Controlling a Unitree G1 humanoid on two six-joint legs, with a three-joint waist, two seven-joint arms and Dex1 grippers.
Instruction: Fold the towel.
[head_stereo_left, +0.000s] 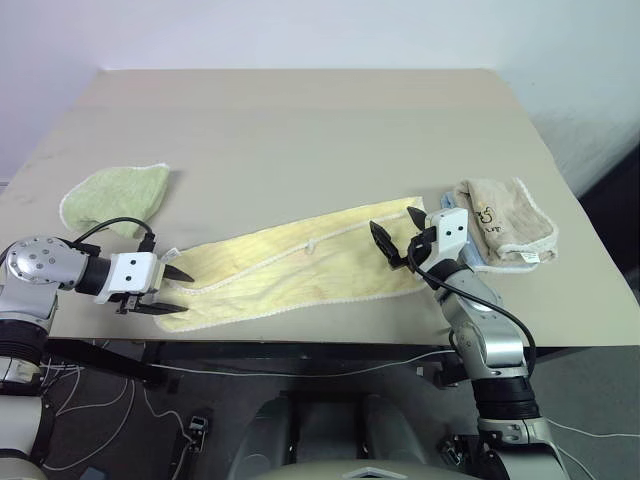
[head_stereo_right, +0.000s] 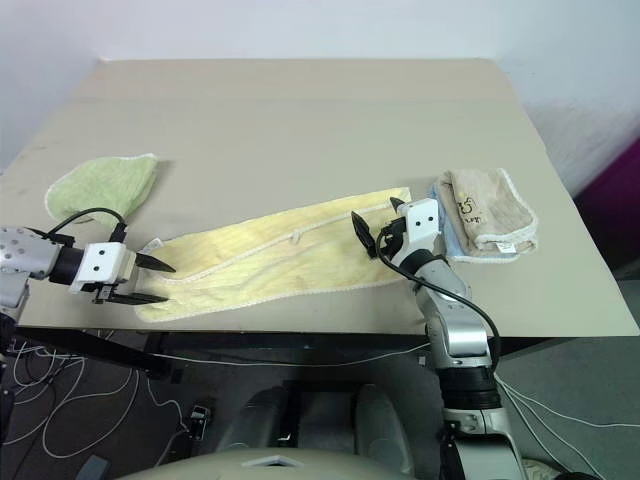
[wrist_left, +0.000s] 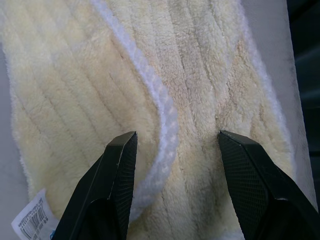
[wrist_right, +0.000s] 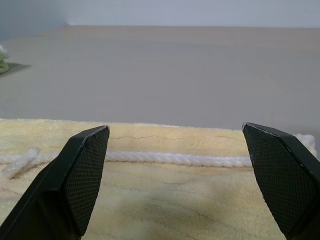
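The towel (head_stereo_left: 300, 265) is a long pale yellow terry strip lying slantwise along the table's front, with a whitish hem (wrist_left: 160, 105). My left gripper (head_stereo_left: 186, 293) hovers at its near-left end, open. In the left wrist view its two fingers (wrist_left: 117, 165) straddle a raised hem fold, and nothing is pinched between them. My right gripper (head_stereo_left: 388, 246) is open wide just over the towel's right end. In the right wrist view the hem (wrist_right: 175, 158) runs across between the spread fingers (wrist_right: 87, 165).
A small light green cloth (head_stereo_left: 115, 195) lies at the table's left. A beige folded cloth (head_stereo_left: 505, 220) sits at the right, just beyond my right gripper. The table's front edge (head_stereo_left: 300, 345) runs close under the towel. A white label (wrist_left: 32, 220) shows at the towel's left end.
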